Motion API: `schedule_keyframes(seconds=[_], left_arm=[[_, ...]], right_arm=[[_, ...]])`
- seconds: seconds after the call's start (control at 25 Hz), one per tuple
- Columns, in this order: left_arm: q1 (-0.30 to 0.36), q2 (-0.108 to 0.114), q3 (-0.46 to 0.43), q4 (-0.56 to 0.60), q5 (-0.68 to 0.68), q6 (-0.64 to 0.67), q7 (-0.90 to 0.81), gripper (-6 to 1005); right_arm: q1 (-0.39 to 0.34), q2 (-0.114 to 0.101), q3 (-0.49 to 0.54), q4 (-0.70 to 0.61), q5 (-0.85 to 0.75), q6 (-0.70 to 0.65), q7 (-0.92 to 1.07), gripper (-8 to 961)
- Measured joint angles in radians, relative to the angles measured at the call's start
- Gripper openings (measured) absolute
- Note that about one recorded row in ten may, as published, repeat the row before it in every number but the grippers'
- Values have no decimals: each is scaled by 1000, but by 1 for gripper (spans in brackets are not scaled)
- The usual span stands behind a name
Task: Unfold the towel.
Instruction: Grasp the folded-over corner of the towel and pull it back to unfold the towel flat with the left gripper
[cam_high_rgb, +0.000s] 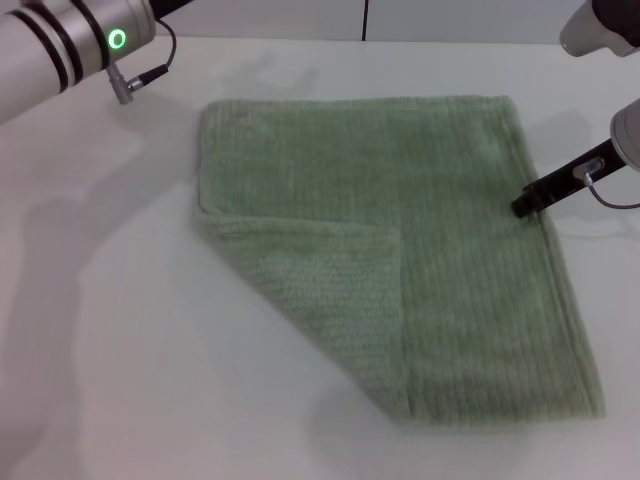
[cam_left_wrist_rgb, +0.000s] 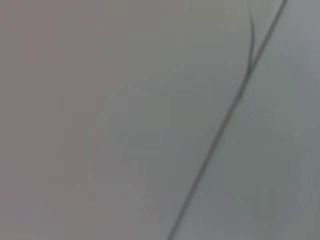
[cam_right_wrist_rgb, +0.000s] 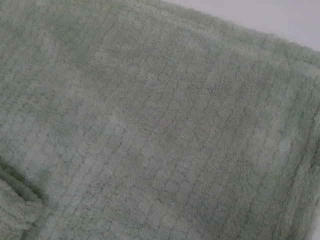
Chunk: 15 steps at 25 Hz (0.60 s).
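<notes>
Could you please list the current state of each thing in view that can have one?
towel: flat on the table, near-left corner folded over as a triangular flap, not fully unfolded.
right tool: at the towel's right edge.
left arm: raised at far left, away from the towel.

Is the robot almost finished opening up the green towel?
Not quite. Most of the towel already lies flat on the white table. One corner flap on the robot's left side is still folded over on top. The right gripper sits at the towel's right edge; the left arm is raised at the far left. What is left is pulling that flap back out flat.
</notes>
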<state>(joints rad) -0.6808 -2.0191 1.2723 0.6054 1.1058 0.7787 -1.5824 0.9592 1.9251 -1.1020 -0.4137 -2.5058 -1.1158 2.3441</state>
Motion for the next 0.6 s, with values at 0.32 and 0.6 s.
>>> schedule_keyframes(seconds=[0.32, 0.6], left_arm=[[-25, 27, -12, 132, 400, 83, -343, 800], [-72, 31, -136, 172, 697, 272, -505, 801]], right_arm=[[1, 0, 0, 0, -1, 1, 0, 2], [1, 0, -1, 1, -1, 2, 0, 2]])
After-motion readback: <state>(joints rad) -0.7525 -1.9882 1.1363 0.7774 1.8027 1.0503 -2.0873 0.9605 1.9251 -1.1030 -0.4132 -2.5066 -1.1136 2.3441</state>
